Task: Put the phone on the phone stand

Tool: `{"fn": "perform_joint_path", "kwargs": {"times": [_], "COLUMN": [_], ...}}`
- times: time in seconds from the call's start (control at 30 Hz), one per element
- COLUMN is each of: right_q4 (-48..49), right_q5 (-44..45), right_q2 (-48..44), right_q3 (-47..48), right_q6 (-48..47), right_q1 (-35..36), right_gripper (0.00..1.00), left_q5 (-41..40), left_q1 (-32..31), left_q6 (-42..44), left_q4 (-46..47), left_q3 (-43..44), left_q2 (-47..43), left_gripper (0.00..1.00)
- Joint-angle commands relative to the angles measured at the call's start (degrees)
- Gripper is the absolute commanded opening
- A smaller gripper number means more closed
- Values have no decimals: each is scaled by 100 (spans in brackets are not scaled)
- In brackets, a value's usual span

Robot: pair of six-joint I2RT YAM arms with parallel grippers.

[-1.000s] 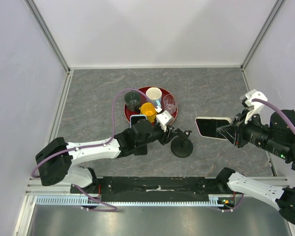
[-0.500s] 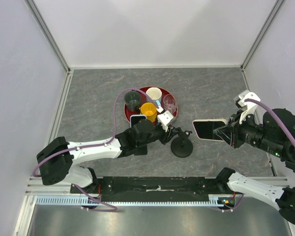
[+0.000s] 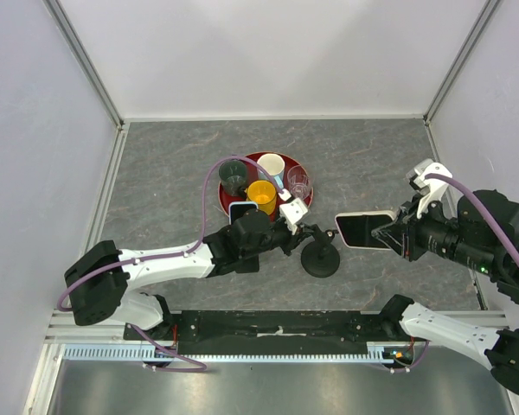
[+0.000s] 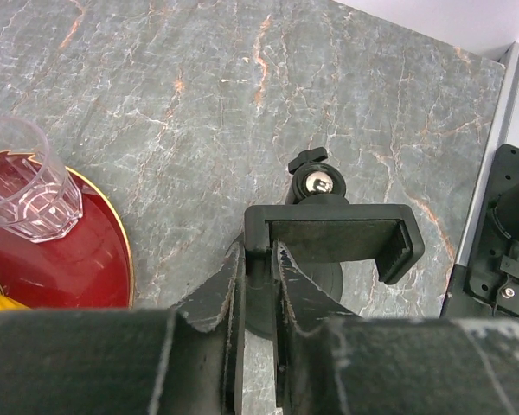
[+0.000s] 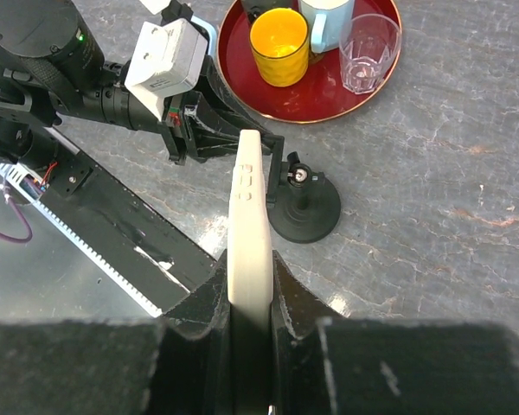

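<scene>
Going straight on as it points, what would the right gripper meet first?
Probably the stand: the phone held in the right gripper points at its clamp, which the left gripper grips. Height is unclear; it might pass above.

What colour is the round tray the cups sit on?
The tray is dark red with a thin gold rim; the right wrist view shows it best.

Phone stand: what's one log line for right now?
left gripper: shut on black phone stand | right gripper: shut on white smartphone, apart from stand | placed: not yet
</scene>
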Motion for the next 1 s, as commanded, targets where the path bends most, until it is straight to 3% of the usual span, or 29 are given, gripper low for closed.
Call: {"fn": "perform_joint_path", "kwargs": {"times": [0.0, 0.07, 0.3, 0.63, 0.73, 0.97], "right_q4": [672, 672, 619, 1410, 1420, 1393], "right_q5": [-212, -239, -616, -2988, -3604, -3676], "right_q2": [-37, -37, 375, 341, 350, 1086], "right_q3": [-107, -309, -933, -1873, -2023, -1830], "right_q6": [2, -104, -1140, -3459, -4670, -5921], "right_q1": [12, 3, 3, 3, 12, 73], "right_gripper": [0, 0, 0, 0, 0, 0], "left_q5": [171, 179, 434, 804, 856, 962], "left_q1": [-39, -39, -30, -21, 23, 111], "left_q6": [180, 180, 285, 505, 558, 830], "left_q4": [176, 132, 10, -316, -307, -439], "left_q3": [223, 249, 152, 293, 267, 214], "left_q2": [41, 50, -82, -108, -134, -240], "left_gripper": [8, 2, 2, 2, 2, 2]}}
